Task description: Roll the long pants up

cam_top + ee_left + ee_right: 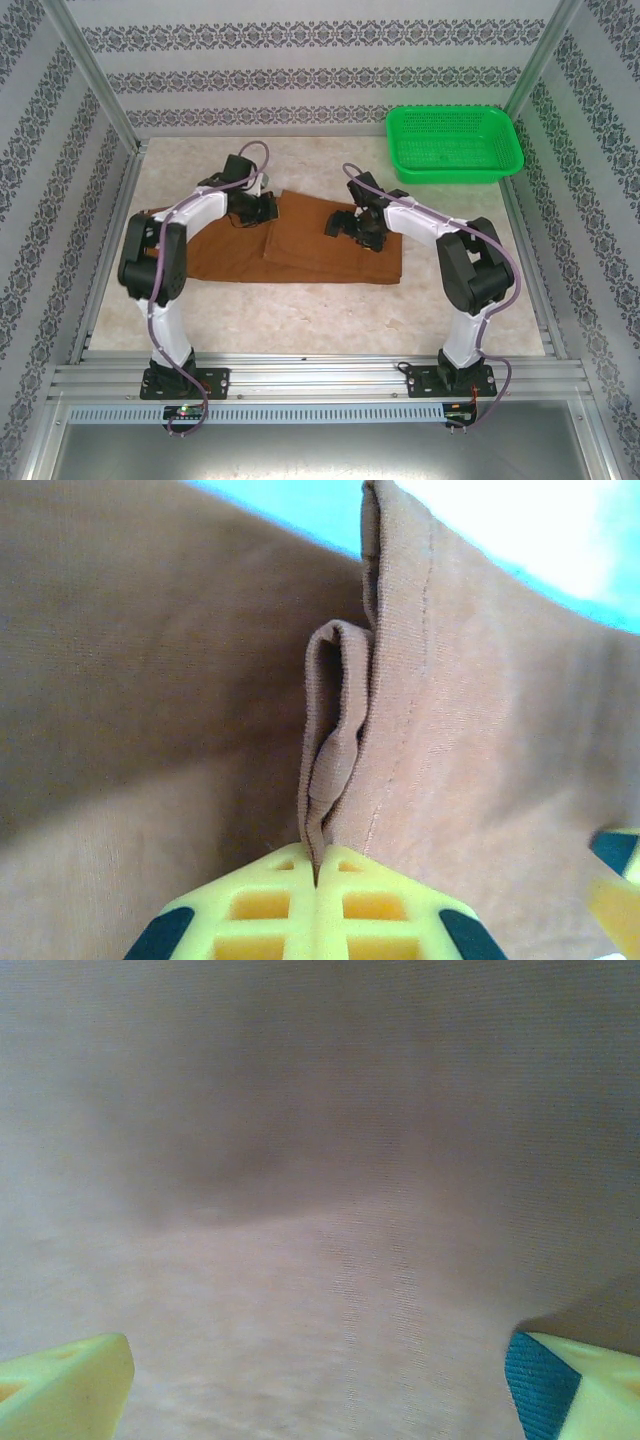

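Where the rust-brown pants (330,250) lie folded on the table (300,320), you see the left gripper (318,875) pinched on a raised seam fold; the right gripper (320,1385) hovers spread wide over them.

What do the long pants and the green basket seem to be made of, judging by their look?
By their look, the long pants are probably a woven, cotton-like cloth with a matte rust-brown finish: the left wrist view shows a fine weave, stitched seams and soft folds. The green basket is likely moulded plastic, bright and smooth, with a perforated mesh floor and walls.
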